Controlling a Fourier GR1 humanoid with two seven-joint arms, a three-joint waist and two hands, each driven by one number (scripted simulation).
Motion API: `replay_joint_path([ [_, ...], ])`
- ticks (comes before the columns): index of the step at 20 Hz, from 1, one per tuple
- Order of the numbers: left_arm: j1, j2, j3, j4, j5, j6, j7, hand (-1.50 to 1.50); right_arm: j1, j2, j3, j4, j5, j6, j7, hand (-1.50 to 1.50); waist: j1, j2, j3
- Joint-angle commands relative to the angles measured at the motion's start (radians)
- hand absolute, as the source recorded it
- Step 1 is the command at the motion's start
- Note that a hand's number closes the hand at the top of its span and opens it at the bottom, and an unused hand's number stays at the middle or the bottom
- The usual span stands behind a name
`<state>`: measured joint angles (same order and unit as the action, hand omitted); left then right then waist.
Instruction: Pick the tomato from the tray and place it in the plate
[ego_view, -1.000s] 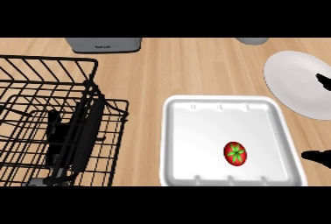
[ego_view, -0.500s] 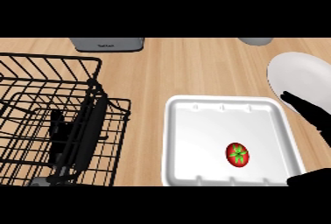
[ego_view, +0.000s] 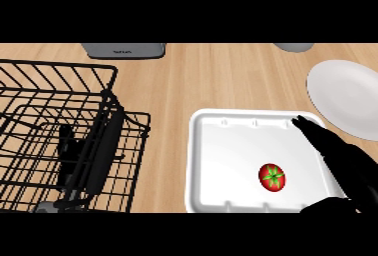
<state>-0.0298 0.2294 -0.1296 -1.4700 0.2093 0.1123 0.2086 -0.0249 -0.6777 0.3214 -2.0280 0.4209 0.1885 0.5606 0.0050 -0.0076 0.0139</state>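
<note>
wooden counter (ego_view: 221, 80) holds tray (ego_view: 221, 165), tomato (ego_view: 272, 176), plate (ego_view: 343, 95); right hand (ego_view: 343, 160) fingers straight.

My right robot hand (ego_view: 347, 165) covers the tray's (ego_view: 221, 150) right rim; the plate (ego_view: 343, 95) runs off the right edge, and I see my left robot hand behind the black wire rack.

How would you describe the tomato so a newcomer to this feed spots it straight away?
Find the white tray on the wooden counter, right of the black wire rack. The tomato lies in its lower right part, near the right hand. It is the only red thing, with a green star-shaped top.
</note>
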Motion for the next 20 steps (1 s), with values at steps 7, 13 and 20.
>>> replay_joint_path([
  [7,0.056,-0.091,-0.074,-0.001,-0.062,0.061,0.025,0.00,0.032,0.138,0.129,0.097,0.136,-0.020,-0.008,-1.50,-0.005,0.007,-0.013],
  [13,0.004,-0.074,-0.041,0.009,-0.049,0.045,0.068,0.00,0.016,0.149,0.120,0.139,0.229,-0.016,0.000,-1.50,-0.006,0.008,-0.014],
  [20,0.088,-0.057,-0.021,0.004,-0.031,-0.004,0.000,0.00,0.028,0.221,0.193,0.127,0.340,0.005,0.102,-1.50,-0.005,0.006,-0.014],
])
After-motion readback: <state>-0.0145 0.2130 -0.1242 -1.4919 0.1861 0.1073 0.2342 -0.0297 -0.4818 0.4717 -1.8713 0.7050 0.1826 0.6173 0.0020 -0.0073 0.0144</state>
